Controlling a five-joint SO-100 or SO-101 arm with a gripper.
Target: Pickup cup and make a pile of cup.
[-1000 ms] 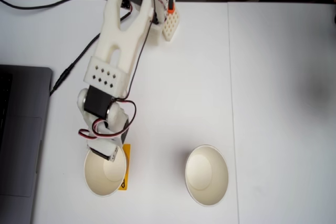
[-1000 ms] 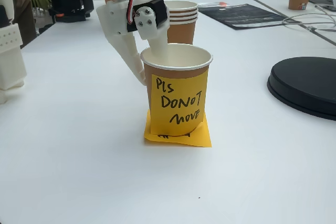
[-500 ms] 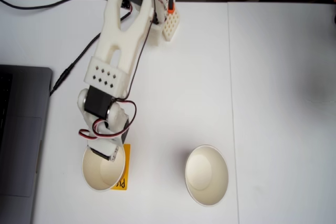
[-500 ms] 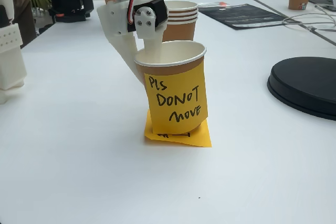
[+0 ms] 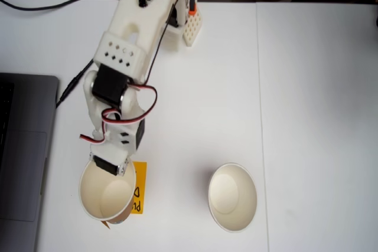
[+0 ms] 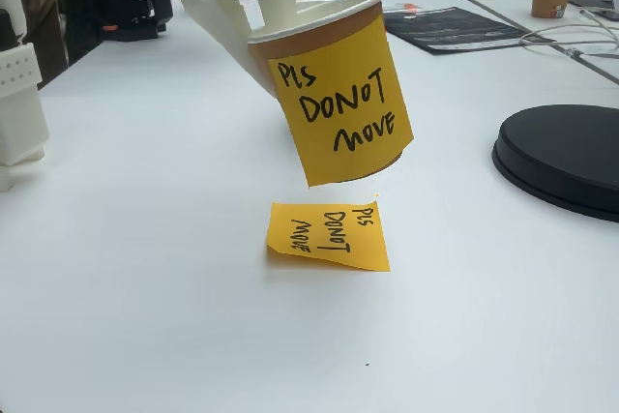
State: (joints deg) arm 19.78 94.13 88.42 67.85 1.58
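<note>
Top-down fixed view: white arm reaching toward 6 o'clock; gripper [image 5: 112,166] clamped on the rim of a paper cup [image 5: 105,198] at the frame's 7 o'clock, one finger inside the wall, one outside. Orange sticky note [image 5: 139,188] on the white table [image 5: 307,116], just beside the cup toward 3 o'clock. Second cup [image 5: 232,197], the likely pile, upright at 5 o'clock, well apart. Laptop [image 5: 23,157] at 9 o'clock. Low fixed view: cup [image 6: 334,94] off the table, tilted, a yellow note on its wall reading "PLS DONOT MOVE"; sticky note [image 6: 329,235] flat beneath it; black disc [image 6: 566,157] at 3 o'clock. Handling, judged: light, thin-walled, easily crushed; a rim pinch suits it, though it lets the cup swing.
</note>
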